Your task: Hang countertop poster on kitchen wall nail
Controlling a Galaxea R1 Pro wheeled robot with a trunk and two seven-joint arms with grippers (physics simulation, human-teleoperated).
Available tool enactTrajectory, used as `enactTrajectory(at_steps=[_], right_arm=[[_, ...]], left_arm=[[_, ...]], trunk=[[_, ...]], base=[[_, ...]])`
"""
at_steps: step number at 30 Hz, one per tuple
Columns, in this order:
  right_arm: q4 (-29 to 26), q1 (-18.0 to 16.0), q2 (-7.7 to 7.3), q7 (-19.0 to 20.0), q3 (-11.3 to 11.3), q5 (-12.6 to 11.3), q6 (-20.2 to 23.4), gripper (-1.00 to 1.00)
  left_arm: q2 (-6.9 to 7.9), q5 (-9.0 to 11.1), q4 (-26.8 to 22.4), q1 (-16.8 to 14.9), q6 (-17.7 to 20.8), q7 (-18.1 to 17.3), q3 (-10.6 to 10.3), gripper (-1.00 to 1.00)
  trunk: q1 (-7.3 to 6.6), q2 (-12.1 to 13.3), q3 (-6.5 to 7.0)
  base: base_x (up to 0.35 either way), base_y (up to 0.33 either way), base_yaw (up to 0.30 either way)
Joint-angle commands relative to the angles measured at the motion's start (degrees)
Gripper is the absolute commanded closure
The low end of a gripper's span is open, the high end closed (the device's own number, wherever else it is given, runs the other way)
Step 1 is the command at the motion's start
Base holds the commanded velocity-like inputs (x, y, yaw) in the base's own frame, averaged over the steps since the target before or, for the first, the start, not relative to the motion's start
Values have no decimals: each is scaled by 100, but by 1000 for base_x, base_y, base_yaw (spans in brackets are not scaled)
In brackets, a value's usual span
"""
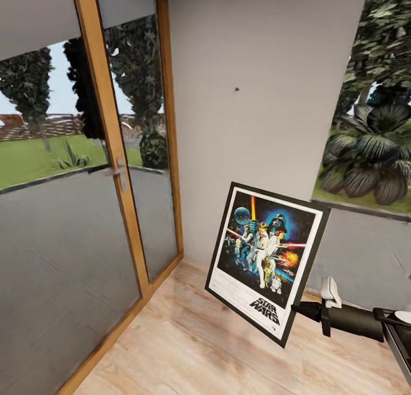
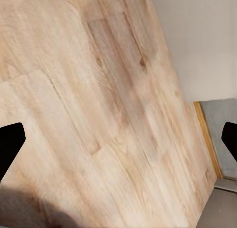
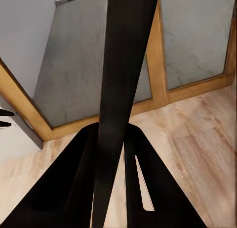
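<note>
Grey wall with its nail (image 1: 236, 89) ahead; right gripper (image 3: 112, 154) clenches the poster (image 1: 266, 260) edge (stiff, light, likely swings); left gripper (image 2: 118, 139) gapes empty.

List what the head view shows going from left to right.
Wooden-framed glass door → door handle → wall nail on the grey wall → poster → right gripper clamped on the poster's lower right edge → garden window with a palm plant.
</note>
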Motion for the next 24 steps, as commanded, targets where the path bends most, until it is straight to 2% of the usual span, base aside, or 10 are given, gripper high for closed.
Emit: enactTrajectory(at_steps=[1,6,9,17,24], right_arm=[[-2,-7,2,45,-5,-3,85,100],[-2,-7,3,48,-5,-3,85,100],[-2,-7,3,48,-5,-3,85,100],[-2,-7,3,48,-5,-3,85,100],[-2,-7,3,51,-5,-3,80,100]], left_arm=[[6,38,-3,-3,-37,-7,-47,-100],[-16,38,-3,-3,-48,-7,-73,-100],[-84,38,-3,-3,-57,-7,-87,-100],[-145,37,-3,-3,-63,-7,-98,-100],[-149,36,-3,-3,-64,-7,-103,-100]], trunk=[[6,-9,-8],[6,-9,-6],[6,-9,0],[6,-9,17],[6,-9,20]], base=[[293,231,-277],[245,194,-289],[71,57,-298],[60,54,-292],[217,247,-81]])
